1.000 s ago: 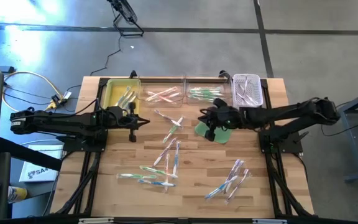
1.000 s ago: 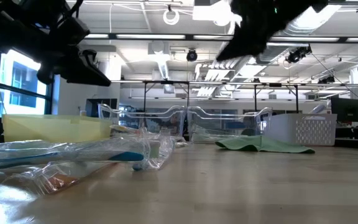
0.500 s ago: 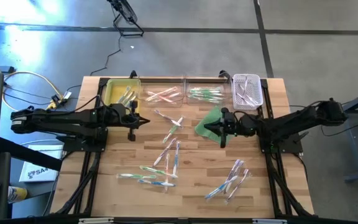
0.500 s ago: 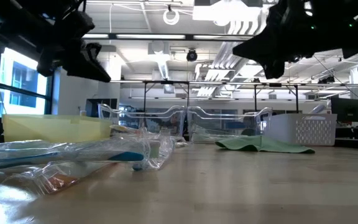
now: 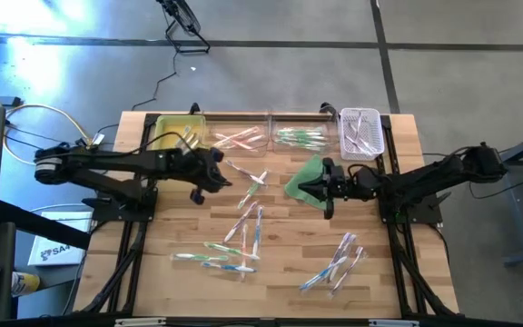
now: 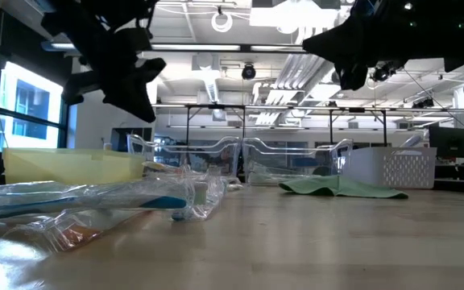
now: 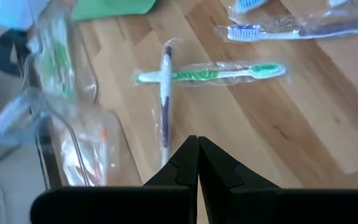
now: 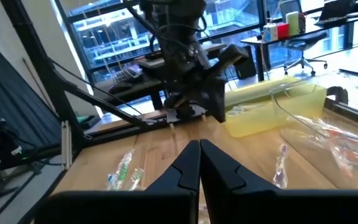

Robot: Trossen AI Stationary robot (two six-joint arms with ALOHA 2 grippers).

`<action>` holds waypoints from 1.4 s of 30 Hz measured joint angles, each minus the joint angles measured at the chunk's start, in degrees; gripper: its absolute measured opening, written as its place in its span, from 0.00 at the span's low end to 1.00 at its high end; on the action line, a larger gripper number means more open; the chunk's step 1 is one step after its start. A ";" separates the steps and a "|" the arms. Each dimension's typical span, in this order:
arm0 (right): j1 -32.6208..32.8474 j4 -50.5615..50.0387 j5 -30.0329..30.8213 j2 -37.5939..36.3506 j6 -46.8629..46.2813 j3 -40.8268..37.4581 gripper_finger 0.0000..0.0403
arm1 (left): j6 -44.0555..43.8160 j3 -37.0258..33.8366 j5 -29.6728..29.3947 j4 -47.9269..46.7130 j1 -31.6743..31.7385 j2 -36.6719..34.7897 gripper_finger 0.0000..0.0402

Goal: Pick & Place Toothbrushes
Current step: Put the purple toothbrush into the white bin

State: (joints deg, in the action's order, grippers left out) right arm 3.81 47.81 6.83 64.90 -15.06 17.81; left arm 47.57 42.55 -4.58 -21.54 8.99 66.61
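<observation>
Left pincer [image 7: 197,146] above crossed toothbrushes [image 7: 185,78]

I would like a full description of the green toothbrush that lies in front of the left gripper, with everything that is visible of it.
The green toothbrush is a thin whitish brush with green on its head and handle, sealed in a clear glossy wrapper. It lies flat on the wooden table, crossed with a purple toothbrush, also wrapped, so that the two form a cross; which one is on top cannot be told. In the high view the pair lies just ahead of the left gripper, which is shut and does not touch it.
</observation>
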 joint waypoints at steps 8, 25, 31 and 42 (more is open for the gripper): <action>0.00 0.43 -2.83 0.01 0.04 -0.01 0.01 | 6.05 7.52 0.09 -1.22 2.25 7.62 0.01; -0.04 -0.87 -2.27 0.01 2.25 -0.01 0.01 | 1.03 13.37 3.75 -1.46 7.52 19.41 0.00; -0.04 -0.87 -2.28 0.01 2.84 0.01 0.01 | -4.78 13.35 -8.12 3.68 5.51 24.87 0.00; -0.04 -0.87 -2.27 0.01 2.83 0.01 0.01 | -13.03 13.33 -11.77 5.95 5.53 30.89 0.00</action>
State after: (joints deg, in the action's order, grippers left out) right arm 3.77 46.94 4.56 64.90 -12.23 17.82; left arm 34.53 55.88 -16.35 -15.59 14.52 97.50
